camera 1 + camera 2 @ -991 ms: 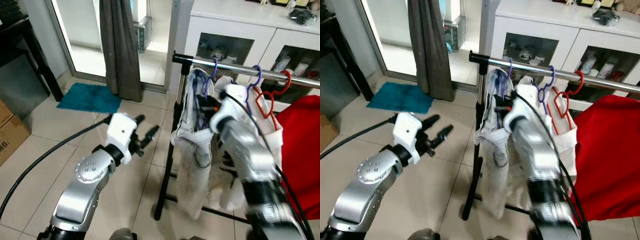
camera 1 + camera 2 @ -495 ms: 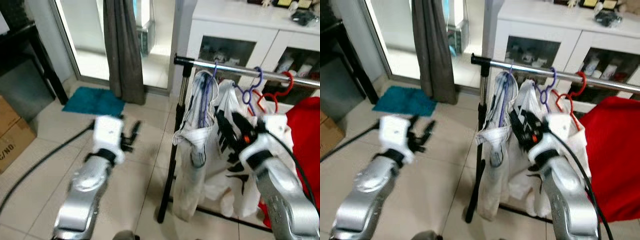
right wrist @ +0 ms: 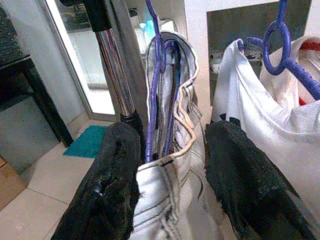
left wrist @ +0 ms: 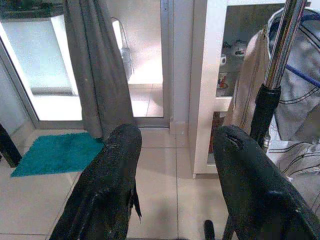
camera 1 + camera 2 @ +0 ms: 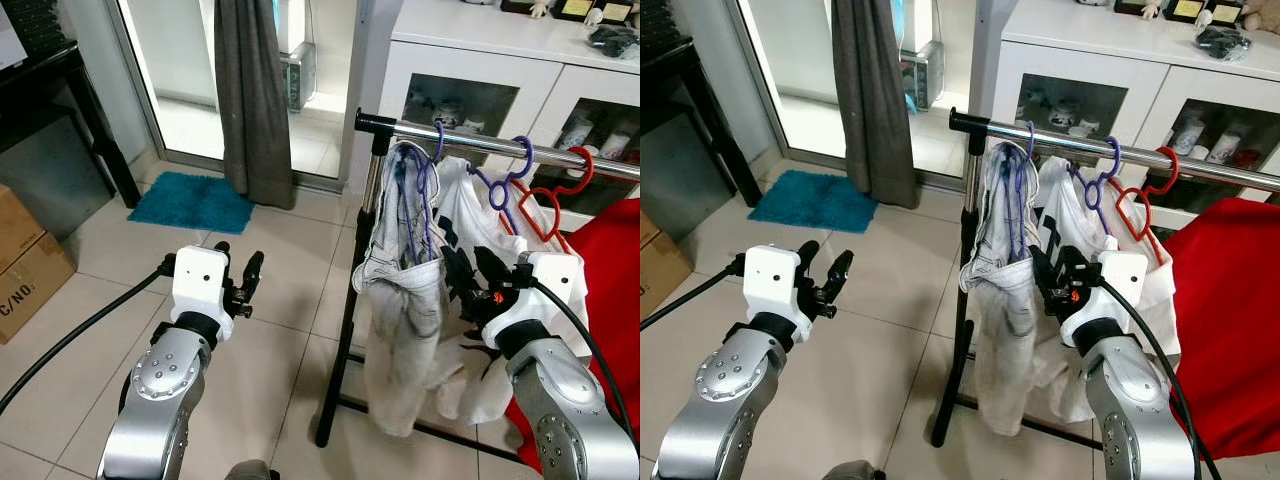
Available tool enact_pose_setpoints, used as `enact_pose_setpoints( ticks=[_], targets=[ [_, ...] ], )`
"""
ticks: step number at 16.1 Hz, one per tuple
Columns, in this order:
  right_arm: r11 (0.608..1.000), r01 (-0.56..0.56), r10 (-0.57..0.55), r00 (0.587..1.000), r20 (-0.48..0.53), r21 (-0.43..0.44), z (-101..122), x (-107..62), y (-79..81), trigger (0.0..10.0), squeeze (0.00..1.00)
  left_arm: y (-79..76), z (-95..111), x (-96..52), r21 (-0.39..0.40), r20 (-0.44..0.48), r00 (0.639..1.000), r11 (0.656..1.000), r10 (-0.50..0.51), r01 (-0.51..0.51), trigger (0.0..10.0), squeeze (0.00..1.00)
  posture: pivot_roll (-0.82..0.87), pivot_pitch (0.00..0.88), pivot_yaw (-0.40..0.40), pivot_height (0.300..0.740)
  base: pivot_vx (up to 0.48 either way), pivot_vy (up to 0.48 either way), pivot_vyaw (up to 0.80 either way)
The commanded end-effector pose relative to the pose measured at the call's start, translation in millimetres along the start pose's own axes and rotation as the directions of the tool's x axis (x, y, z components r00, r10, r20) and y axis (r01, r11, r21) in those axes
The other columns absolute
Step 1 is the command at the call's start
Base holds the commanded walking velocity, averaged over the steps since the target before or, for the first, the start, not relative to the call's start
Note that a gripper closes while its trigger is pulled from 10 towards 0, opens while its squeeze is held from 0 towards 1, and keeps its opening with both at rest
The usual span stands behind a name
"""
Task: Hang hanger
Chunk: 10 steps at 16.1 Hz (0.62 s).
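A steel clothes rail [image 5: 470, 141] crosses the right side at chest height. From it hangs a purple hanger [image 5: 432, 152] carrying a grey-white garment [image 5: 400, 300]. Beside it are a second purple hanger [image 5: 508, 172] with a white printed shirt [image 5: 468, 215] and a red hanger [image 5: 562, 188] with a whitish garment. My right gripper [image 5: 475, 270] is open and holds nothing, just in front of the white shirt and below the rail; the right wrist view looks between its fingers [image 3: 120, 170] at the hung garment [image 3: 175, 165]. My left gripper [image 5: 238, 264] is open and holds nothing, out over the floor left of the rack.
A red cloth [image 5: 605, 300] hangs at the rail's right end. The rack's black post and foot [image 5: 338, 390] stand on the tiled floor. Behind are a white glass-door cabinet [image 5: 470, 60], a grey curtain [image 5: 250, 100], a teal mat [image 5: 190, 200], a cardboard box [image 5: 25, 270] and a black table [image 5: 60, 90].
My right gripper has drawn back from the purple hanger at the rail, leaving the garment hanging. My left gripper has pulled back to the left. The camera has shifted a little.
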State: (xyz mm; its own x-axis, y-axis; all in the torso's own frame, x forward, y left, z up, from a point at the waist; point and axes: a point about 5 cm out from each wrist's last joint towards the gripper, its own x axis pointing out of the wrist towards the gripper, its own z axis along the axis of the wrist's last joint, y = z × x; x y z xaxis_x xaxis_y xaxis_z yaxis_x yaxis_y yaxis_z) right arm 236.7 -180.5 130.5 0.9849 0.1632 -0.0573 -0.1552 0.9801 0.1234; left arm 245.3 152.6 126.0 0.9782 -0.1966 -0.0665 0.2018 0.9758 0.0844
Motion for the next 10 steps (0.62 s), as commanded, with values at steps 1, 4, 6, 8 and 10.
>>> enact_pose_setpoints(
  ticks=[1, 4, 6, 8, 10],
  targets=[
    [1.000, 0.017, -0.017, 1.000, -0.002, -0.014, 2.0, -2.3, -2.8, 10.0, 0.00, 1.0, 3.6, -0.2, 0.007, 0.012, 1.000, 1.000, 0.011, -0.011, 10.0, 0.00, 0.12, 0.000, -0.005, 0.740, 0.000, 0.000, 0.00],
    [1.000, 0.017, -0.017, 1.000, -0.002, -0.014, 2.0, -2.3, -2.8, 10.0, 0.00, 1.0, 3.6, -0.2, 0.007, 0.012, 1.000, 1.000, 0.011, -0.011, 10.0, 0.00, 0.12, 0.000, -0.005, 0.740, 0.000, 0.000, 0.00],
    [1.000, 0.017, -0.017, 1.000, -0.002, -0.014, 2.0, -2.3, -2.8, 10.0, 0.00, 1.0, 3.6, -0.2, 0.007, 0.012, 1.000, 1.000, 0.011, -0.011, 10.0, 0.00, 0.12, 0.000, -0.005, 0.740, 0.000, 0.000, 0.00],
    [1.000, 0.017, -0.017, 1.000, -0.002, -0.014, 2.0, -2.3, -2.8, 10.0, 0.00, 1.0, 3.6, -0.2, 0.007, 0.012, 1.000, 1.000, 0.011, -0.011, 10.0, 0.00, 0.12, 0.000, -0.005, 0.740, 0.000, 0.000, 0.00],
    [1.000, 0.017, -0.017, 1.000, -0.002, -0.014, 2.0, -2.3, -2.8, 10.0, 0.00, 1.0, 3.6, -0.2, 0.007, 0.012, 1.000, 1.000, 0.011, -0.011, 10.0, 0.00, 0.12, 0.000, -0.005, 0.740, 0.000, 0.000, 0.00]
  ],
)
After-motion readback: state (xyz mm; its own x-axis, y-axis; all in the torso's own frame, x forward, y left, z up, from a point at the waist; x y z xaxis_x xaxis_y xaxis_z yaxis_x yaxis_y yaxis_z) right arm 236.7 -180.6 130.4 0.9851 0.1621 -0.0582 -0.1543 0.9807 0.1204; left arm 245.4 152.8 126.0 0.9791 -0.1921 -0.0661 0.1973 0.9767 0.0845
